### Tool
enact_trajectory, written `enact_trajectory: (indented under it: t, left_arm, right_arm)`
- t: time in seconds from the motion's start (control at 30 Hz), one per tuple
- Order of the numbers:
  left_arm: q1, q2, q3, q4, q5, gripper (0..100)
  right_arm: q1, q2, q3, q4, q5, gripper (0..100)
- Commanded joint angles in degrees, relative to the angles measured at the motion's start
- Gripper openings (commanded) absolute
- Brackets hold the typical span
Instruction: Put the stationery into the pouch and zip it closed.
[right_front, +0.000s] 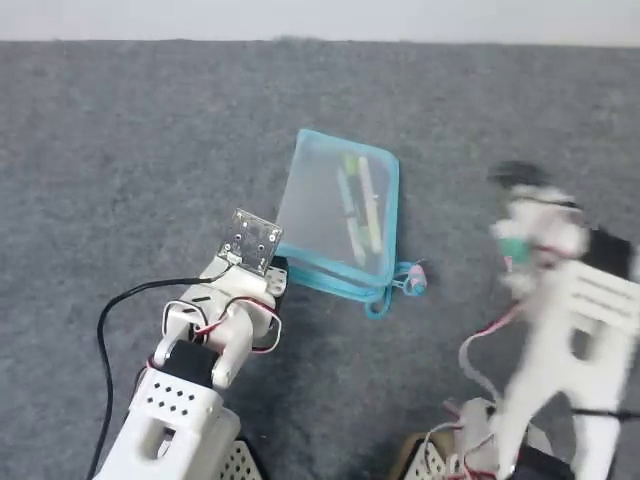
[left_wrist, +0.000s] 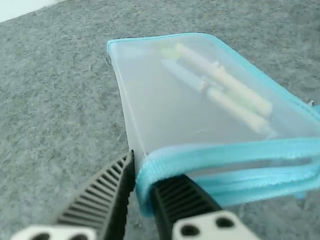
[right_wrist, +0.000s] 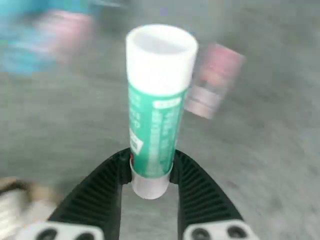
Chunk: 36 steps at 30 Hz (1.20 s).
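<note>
A translucent pouch with turquoise trim lies on the grey carpet, with pens inside it. My left gripper is shut on the pouch's near corner; in the left wrist view the turquoise zip edge sits pinched between the black fingers. The pens show through the pouch wall. My right gripper is shut on a green and white glue stick, held upright above the carpet to the right of the pouch.
A pink and blue zip pull charm lies at the pouch's lower right corner. A small pink and white object lies on the carpet beyond the glue stick. Black and white cables run beside the arm bases.
</note>
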Motion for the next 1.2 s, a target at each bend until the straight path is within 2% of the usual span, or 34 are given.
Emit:
enact_trajectory:
  t: [0.0,0.17,0.33,0.53,0.73,1.0,1.17]
  left_arm:
    - [0.4,0.4,-0.9,-2.1,0.9,1]
    - [0.4,0.2,0.0,-2.1,0.9,1]
    - [0.4,0.4,0.0,-2.1,0.9,1]
    - [0.4,0.4,0.0,-2.1,0.9,1]
    - [0.4,0.4,0.0,-2.1,0.9,1]
    - [0.4,0.2,0.0,-2.1,0.8,1]
    - [0.4,0.2,0.0,-2.1,0.8,1]
  right_arm:
    - [17.7,2.5,1.0,-10.2,11.6,0.6]
    - [25.0,15.1,1.0,-19.0,14.8,0.7]
    - [26.7,24.0,0.9,-25.5,14.9,2.0]
    - [26.5,28.4,0.9,-27.4,14.8,21.3]
    - [27.8,28.7,1.0,-27.3,14.8,15.4]
    - [28.4,29.1,3.6,-27.9,14.9,15.1]
    - [28.4,29.1,8.5,-34.2,14.6,15.1]
